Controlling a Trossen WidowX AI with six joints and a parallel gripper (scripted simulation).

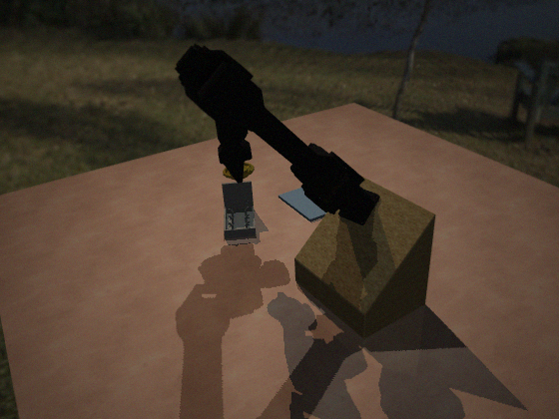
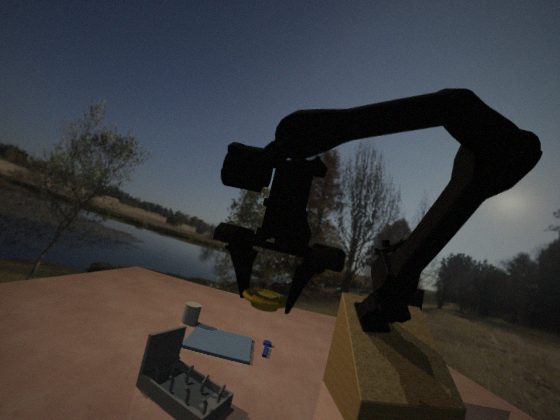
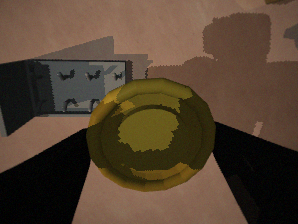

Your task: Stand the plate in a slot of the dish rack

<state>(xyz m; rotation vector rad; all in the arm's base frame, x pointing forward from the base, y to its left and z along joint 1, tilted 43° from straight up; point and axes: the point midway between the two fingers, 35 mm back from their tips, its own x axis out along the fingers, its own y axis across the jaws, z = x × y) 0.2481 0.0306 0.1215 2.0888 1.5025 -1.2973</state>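
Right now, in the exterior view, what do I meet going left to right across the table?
Dish rack → grey cylinder → blue mat → small blue object → base block; the gripper holds the plate above.

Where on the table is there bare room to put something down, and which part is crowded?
Bare room shows left of the dish rack, toward the table edge. It is crowded between the rack and the arm's block: blue mat, grey cylinder, small blue piece. The claw holds the plate above.

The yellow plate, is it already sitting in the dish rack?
No, the yellow plate hangs in the gripper, up above the dish rack.
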